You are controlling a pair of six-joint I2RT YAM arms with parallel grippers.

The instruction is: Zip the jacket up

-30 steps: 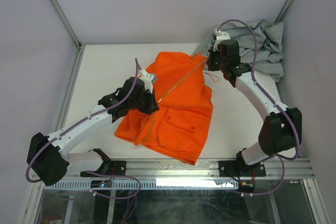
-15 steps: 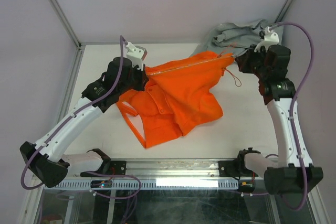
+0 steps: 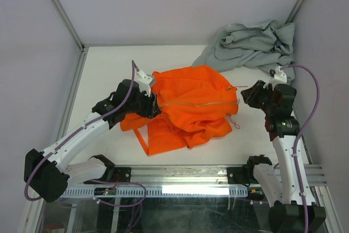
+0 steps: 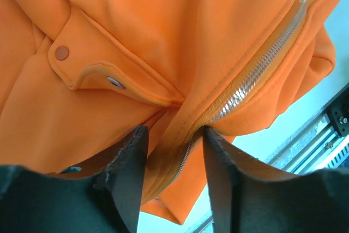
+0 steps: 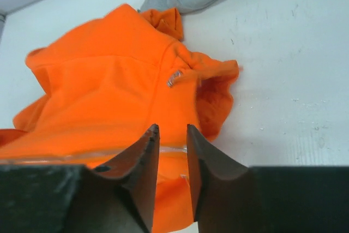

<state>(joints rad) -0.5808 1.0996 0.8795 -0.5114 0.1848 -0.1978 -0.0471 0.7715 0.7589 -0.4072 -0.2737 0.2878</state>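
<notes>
My left end effector [image 4: 175, 135] opening around jacket [image 3: 191, 88] at zipper [image 3: 196, 103] end; right end effector [image 5: 173, 129] narrow, empty, apart from pull [image 5: 174, 78]; zipper looks closed, task near done

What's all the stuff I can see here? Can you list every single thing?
jacket: one, bright orange, crumpled in the middle of the table
zipper: one, silvery, running across the jacket's front
grey garment: one, light grey, heaped in the far right corner
table: one, white, under everything
rail: one, metal, along the near edge
left arm: one, white and black with a purple cable, near left
right arm: one, same colours, near right
left gripper: one, black, partly open around the jacket's zipper edge
right gripper: one, black, slightly open, holding nothing, just right of the jacket
</notes>
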